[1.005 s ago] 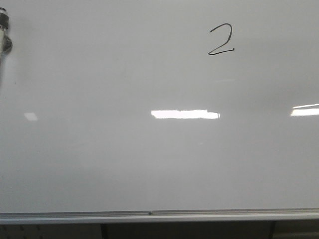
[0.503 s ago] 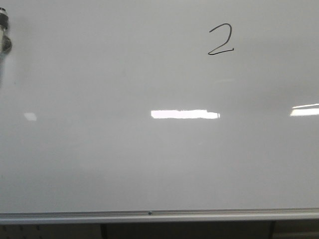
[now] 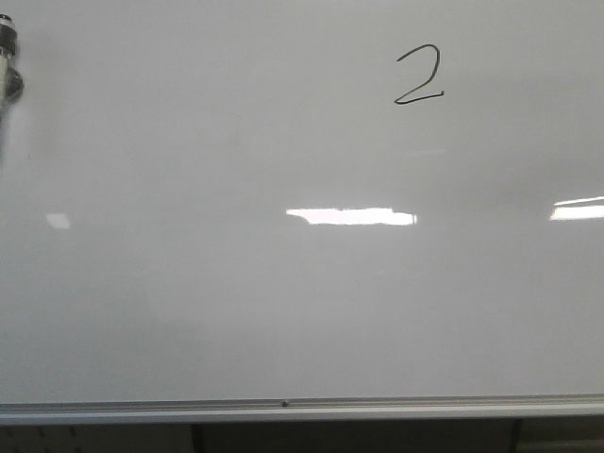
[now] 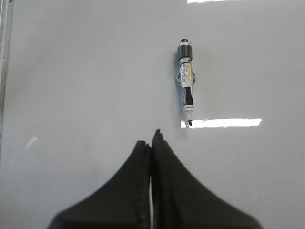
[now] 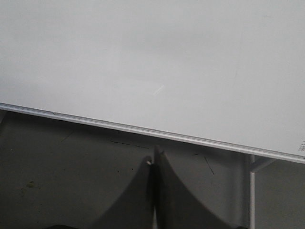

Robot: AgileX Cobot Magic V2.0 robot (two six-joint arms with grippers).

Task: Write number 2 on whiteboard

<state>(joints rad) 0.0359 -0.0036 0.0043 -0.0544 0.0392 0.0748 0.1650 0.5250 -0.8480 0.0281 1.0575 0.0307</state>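
A thin black number 2 (image 3: 418, 75) is drawn near the top right of the large glossy whiteboard (image 3: 189, 311). A black-and-white marker (image 4: 186, 85) lies uncapped on the board in the left wrist view; its end shows at the left edge of the front view (image 3: 8, 61). My left gripper (image 4: 152, 138) is shut and empty, a short way from the marker's tip. My right gripper (image 5: 155, 155) is shut and empty, over the dark surface just off the board's silver frame (image 5: 143, 130).
The board's silver frame (image 3: 283, 408) runs along the near edge in the front view, with dark legs below it. Bright light reflections (image 3: 351, 216) lie on the board. A frame edge (image 4: 5, 57) shows in the left wrist view.
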